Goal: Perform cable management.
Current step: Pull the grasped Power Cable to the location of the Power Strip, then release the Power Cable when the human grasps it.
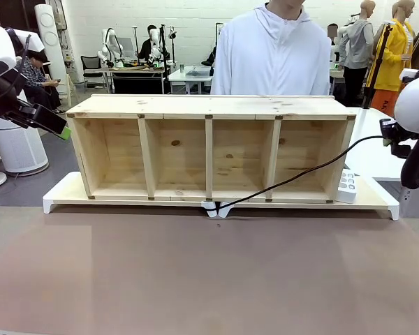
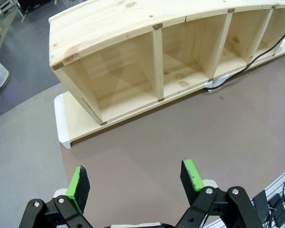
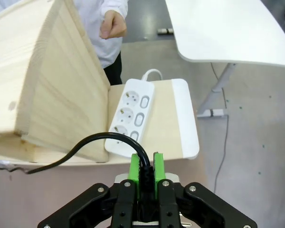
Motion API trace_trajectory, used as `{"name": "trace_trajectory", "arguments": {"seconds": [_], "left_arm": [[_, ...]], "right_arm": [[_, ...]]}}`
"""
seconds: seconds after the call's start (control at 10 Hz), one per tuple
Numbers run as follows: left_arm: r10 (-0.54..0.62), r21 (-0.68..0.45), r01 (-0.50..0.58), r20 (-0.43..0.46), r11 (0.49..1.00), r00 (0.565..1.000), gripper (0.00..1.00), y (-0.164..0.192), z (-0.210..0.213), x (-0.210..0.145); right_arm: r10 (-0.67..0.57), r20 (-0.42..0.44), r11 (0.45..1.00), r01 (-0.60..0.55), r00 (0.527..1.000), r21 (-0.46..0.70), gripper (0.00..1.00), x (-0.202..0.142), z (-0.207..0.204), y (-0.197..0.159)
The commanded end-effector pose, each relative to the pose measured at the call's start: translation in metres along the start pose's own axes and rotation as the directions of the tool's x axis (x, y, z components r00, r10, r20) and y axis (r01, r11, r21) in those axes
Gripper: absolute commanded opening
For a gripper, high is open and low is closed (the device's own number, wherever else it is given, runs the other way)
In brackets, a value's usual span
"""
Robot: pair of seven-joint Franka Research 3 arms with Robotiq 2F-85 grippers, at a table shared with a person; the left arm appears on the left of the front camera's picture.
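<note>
The cable [image 1: 300, 172], thin and black, rises from a white clip [image 1: 216, 208] at the shelf's front middle, up and to the right across the rightmost compartment. My right gripper [image 1: 392, 137] holds its end in the air beyond the shelf's right end. In the right wrist view that gripper [image 3: 145, 168] is shut on the cable [image 3: 104, 136] between green pads, above the white power strip [image 3: 130, 116]. My left gripper [image 1: 56, 124] hovers off the shelf's left end. Its fingers stand open and empty [image 2: 134, 178] over the brown table.
The wooden shelf [image 1: 209, 106] has four compartments and sits on pale wooden riser boards with white legs. The power strip [image 1: 347, 187] lies on the right board's right end. A person in a white hoodie [image 1: 272, 56] stands behind the shelf, one hand [image 3: 113, 26] closed. A white table [image 3: 228, 28] stands to the right.
</note>
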State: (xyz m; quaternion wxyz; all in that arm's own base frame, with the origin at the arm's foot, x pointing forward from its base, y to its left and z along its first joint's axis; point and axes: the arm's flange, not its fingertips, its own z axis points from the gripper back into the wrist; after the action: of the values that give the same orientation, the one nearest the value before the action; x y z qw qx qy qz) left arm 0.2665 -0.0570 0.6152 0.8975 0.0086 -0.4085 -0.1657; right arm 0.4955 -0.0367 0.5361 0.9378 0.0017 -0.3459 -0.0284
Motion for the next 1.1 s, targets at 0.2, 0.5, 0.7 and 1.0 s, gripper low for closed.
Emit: {"name": "trace_trajectory", "arguments": {"seconds": [0.2, 0.5, 0.7, 1.0], "left_arm": [[0.004, 0.0, -0.004, 0.0, 1.0, 1.0, 1.0, 0.001, 0.0, 0.0], [0.004, 0.0, -0.004, 0.0, 1.0, 1.0, 1.0, 0.001, 0.0, 0.0], [0.004, 0.0, -0.004, 0.0, 1.0, 1.0, 1.0, 0.001, 0.0, 0.0], [0.004, 0.0, -0.004, 0.0, 1.0, 1.0, 1.0, 0.001, 0.0, 0.0]], "right_arm": [[0.05, -0.04, 0.996, -0.053, 0.998, -0.07, 0.15, 0.036, -0.017, 0.018], [0.069, -0.077, 0.995, -0.075, 0.995, -0.069, 0.15, 0.049, -0.027, 0.025], [0.069, -0.078, 0.996, -0.073, 0.995, -0.06, 0.15, 0.049, -0.029, 0.027], [0.087, -0.085, 0.995, -0.091, 0.993, -0.041, 0.15, 0.041, -0.026, 0.021]]}}
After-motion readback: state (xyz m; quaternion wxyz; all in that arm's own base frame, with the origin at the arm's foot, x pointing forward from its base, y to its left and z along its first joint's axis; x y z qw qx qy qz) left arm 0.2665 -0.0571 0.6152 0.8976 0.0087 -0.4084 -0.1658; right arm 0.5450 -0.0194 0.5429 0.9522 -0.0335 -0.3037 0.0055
